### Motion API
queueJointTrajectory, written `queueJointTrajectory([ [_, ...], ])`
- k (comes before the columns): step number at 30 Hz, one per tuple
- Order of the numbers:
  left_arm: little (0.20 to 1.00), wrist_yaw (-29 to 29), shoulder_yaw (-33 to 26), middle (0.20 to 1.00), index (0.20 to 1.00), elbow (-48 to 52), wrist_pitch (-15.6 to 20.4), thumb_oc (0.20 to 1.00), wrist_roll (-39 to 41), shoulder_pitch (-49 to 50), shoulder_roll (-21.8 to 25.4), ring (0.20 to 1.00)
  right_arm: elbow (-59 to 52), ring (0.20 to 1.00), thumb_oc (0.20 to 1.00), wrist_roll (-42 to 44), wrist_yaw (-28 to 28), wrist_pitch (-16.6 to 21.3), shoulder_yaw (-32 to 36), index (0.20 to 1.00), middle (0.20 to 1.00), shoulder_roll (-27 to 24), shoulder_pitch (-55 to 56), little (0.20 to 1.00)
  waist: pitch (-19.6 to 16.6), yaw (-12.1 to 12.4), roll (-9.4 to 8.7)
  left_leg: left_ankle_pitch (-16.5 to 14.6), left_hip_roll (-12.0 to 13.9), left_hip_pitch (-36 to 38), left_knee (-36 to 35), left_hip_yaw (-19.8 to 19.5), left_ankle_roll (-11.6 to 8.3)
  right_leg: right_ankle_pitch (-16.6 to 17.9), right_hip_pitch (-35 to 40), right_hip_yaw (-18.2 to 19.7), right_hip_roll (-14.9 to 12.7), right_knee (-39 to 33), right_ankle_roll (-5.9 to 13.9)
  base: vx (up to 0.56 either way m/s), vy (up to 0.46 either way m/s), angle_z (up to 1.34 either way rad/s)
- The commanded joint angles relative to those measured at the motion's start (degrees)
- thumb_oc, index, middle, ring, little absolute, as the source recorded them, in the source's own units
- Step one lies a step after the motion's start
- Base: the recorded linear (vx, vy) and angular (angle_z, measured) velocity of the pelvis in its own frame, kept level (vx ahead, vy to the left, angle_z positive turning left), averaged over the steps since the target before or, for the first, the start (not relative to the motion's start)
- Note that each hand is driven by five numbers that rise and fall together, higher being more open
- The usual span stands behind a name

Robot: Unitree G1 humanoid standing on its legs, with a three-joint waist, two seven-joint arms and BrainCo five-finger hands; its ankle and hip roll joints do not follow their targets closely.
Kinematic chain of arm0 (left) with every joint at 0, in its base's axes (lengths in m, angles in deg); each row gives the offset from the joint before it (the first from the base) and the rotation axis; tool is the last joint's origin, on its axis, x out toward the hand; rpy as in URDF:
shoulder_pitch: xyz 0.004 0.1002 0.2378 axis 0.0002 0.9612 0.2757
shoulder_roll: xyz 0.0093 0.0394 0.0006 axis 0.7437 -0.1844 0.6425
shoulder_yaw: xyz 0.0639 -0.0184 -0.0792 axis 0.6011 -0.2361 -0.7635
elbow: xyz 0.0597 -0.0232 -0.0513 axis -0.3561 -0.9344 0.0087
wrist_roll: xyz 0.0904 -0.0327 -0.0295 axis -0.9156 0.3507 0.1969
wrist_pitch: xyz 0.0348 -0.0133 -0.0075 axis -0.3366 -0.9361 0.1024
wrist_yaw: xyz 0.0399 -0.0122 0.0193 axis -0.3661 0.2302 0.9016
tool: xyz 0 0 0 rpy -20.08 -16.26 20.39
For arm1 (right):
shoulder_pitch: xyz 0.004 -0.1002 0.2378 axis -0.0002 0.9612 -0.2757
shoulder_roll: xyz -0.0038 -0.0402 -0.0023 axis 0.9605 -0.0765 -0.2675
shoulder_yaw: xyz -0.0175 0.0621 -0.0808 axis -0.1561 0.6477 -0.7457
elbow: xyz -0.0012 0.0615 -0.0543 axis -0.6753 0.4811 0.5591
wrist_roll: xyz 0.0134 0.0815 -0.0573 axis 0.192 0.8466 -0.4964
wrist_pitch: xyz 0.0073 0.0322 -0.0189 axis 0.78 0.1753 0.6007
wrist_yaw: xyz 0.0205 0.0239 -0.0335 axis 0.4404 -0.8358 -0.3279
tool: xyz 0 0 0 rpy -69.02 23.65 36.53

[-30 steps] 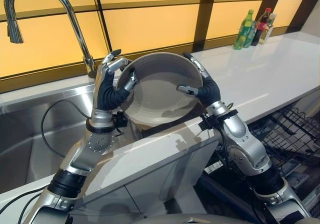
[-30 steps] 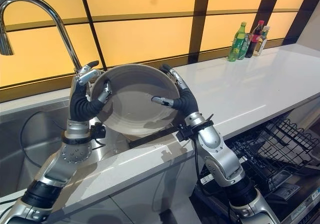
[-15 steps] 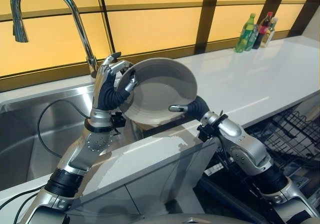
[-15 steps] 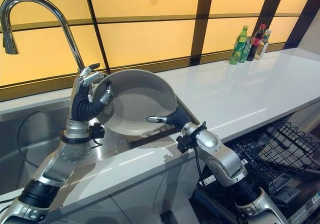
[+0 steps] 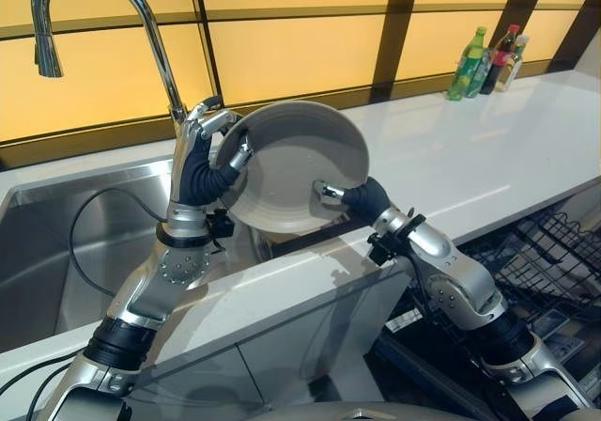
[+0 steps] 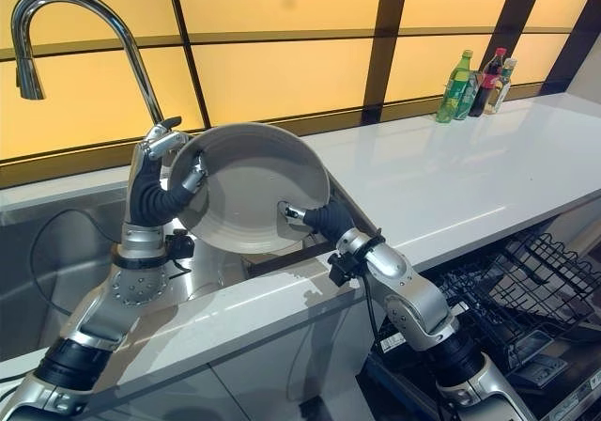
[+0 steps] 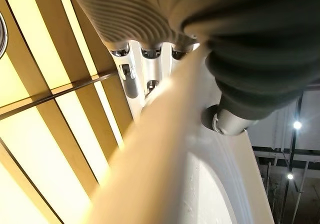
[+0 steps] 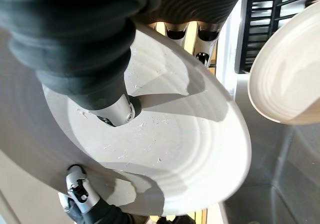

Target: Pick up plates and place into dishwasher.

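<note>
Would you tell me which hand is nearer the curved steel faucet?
Left. The left hand grips the grey plate beside the faucet; the right hand holds the lower right rim.

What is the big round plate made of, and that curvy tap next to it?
The plate looks like glazed ceramic or stoneware: smooth, dull grey-beige, with faint rings and a thick rim. It could be hard plastic. The tap looks like polished metal, probably steel or chrome, as it mirrors the yellow wall.

no readable text, bottle labels too small
</note>
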Motion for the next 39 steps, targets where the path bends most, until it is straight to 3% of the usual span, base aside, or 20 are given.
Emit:
queueJointTrajectory([
  [1, 0.200, 0.6, 0.9, 0.200, 0.200, -2.6, 2.9, 0.200, 1.2, -6.9, -2.1, 0.200, -4.1, 0.200, 0.200, 2.4, 0.3, 4.0, -0.7, 0.200, 0.200, 4.8, -4.8, 0.200, -0.8, 1.3, -0.63, -3.6, 1.9, 2.0, 0.3, 1.8, -0.21, 3.5, -3.1, -3.1, -1.7, 0.3, 1.41, 0.00, 0.000, 0.00],
  [12, 0.200, -4.0, -0.2, 0.200, 0.200, -3.2, 0.6, 0.200, 10.7, -6.3, -4.4, 0.200, -4.3, 0.200, 0.200, 1.4, 1.6, 5.4, 0.9, 0.200, 0.200, 5.3, -4.7, 0.200, -0.7, 1.0, -0.44, -3.8, 1.9, 2.4, 0.3, 2.2, -0.02, 3.3, -2.9, -2.7, -1.6, 0.3, 1.35, -0.02, 0.009, 0.00],
  [13, 0.551, -4.6, -0.3, 0.551, 0.551, -3.5, 0.2, 0.551, 12.2, -6.1, -4.8, 0.551, -4.2, 0.200, 0.200, 1.4, 2.1, 5.8, 1.1, 0.200, 0.200, 5.3, -4.7, 0.200, -0.6, 1.1, -0.45, -3.8, 1.9, 2.4, 0.3, 2.2, -0.02, 3.3, -2.8, -2.8, -1.6, 0.3, 1.35, 0.00, 0.000, 0.00],
  [14, 1.000, -5.1, -0.5, 1.000, 1.000, -3.6, -0.1, 1.000, 13.7, -5.9, -5.4, 1.000, -4.3, 0.200, 0.200, 1.2, 2.5, 6.1, 1.5, 0.200, 0.200, 5.3, -4.7, 0.200, -0.6, 1.1, -0.46, -3.8, 1.9, 2.5, 0.3, 2.1, -0.03, 3.2, -2.7, -2.9, -1.6, 0.3, 1.32, 0.00, 0.000, 0.00],
  [24, 1.000, -4.8, -4.2, 1.000, 1.000, -1.6, -2.7, 1.000, 19.8, -5.1, -7.5, 1.000, -4.3, 0.200, 0.200, -1.3, 5.3, 5.6, 5.0, 0.200, 0.200, 4.6, -4.7, 0.200, -0.4, 1.1, -0.38, -3.4, 1.9, 2.5, 0.3, 1.5, -0.13, 3.2, -2.5, -3.2, -1.6, 0.6, 1.10, -0.01, 0.002, 0.00],
  [31, 1.000, -0.3, -8.5, 1.000, 1.000, -1.3, -3.3, 1.000, 21.0, -4.3, -6.8, 1.000, -4.3, 0.200, 0.200, -2.2, 5.6, 5.8, 7.3, 0.200, 0.200, 3.7, -3.7, 0.200, -0.4, 1.2, -0.22, -3.4, 1.8, 2.5, 0.3, 1.3, -0.25, 3.1, -2.4, -3.7, -1.8, 0.6, 1.12, 0.00, 0.000, 0.00],
  [39, 1.000, 0.8, -12.9, 1.000, 1.000, -0.9, -2.6, 1.000, 23.9, -2.4, -6.7, 1.000, -3.6, 0.200, 0.200, -11.6, 12.1, 8.0, 12.5, 0.200, 0.200, 0.8, -2.4, 0.200, -0.5, 0.9, -0.16, -3.3, 2.0, 2.3, 0.3, 1.5, -0.47, 3.1, -2.5, -3.9, -2.0, 0.6, 1.11, 0.00, 0.018, 0.00],
])
